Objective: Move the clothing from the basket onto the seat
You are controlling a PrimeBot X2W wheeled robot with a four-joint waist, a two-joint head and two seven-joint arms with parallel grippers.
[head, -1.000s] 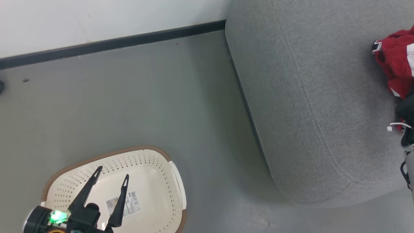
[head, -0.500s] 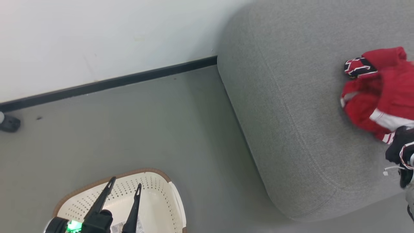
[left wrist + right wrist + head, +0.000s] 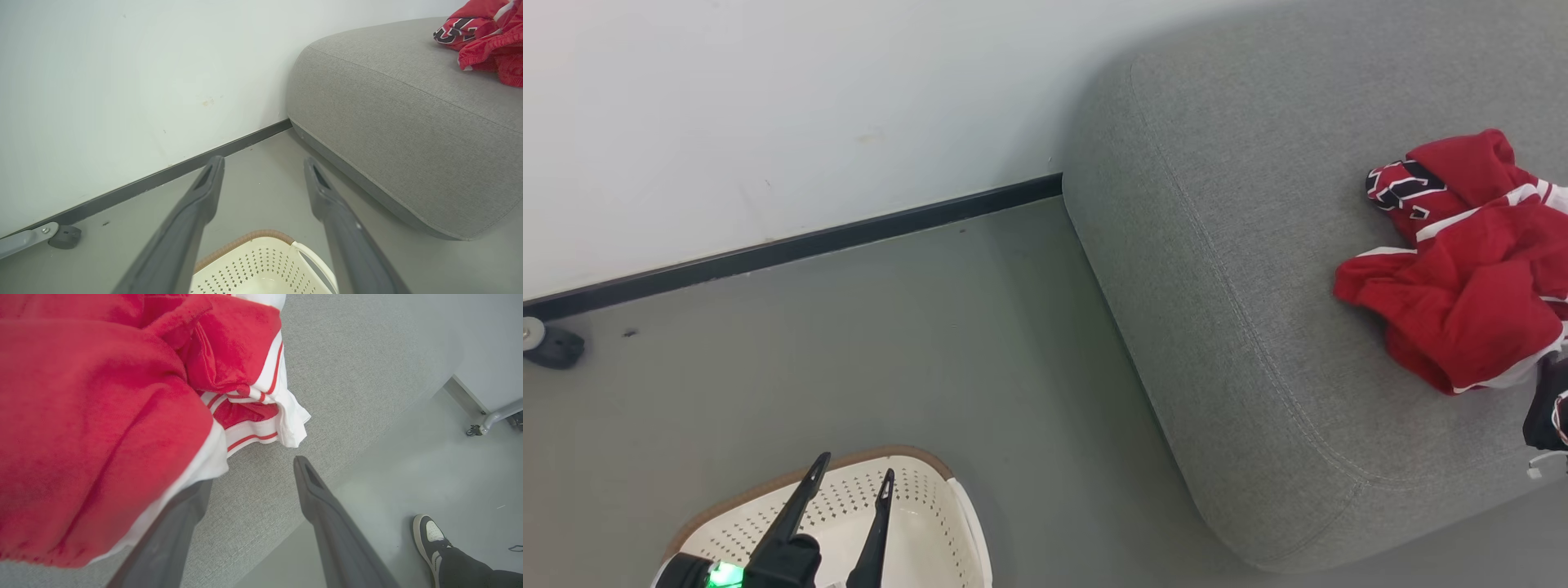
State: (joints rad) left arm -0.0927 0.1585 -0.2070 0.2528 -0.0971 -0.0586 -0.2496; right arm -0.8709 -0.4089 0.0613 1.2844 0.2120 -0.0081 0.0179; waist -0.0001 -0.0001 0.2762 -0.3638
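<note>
**A:** Where is the clothing [image 3: 1462, 269] now?

**B:** Heaped on the seat [image 3: 1225, 269], over at the right and close to its near edge. The basket [image 3: 931, 506] sits on the floor at the near left, well apart from the seat. The part of it that shows holds no cloth.

**A:** And the end effectors?

**B:** The left end effector [image 3: 855, 465] hangs over the basket, fingers apart with nothing between them. The right end effector [image 3: 250, 477] is at the heap with its fingers spread wide. The white-trimmed hem drapes across one finger, but nothing is pinched.

**A:** How would that heap handle?

**B:** I'd judge it light and limp, a soft fabric that sags, folds and trails from any single hold. It looks neither fragile nor slippery, though a thin pinch could slide off a loose edge.

**A:** Best place to take hold?

**B:** A thick bunched fold in the middle of the heap. That should bring more cloth along at once than the striped hem or the lettered part at its far left.
</note>
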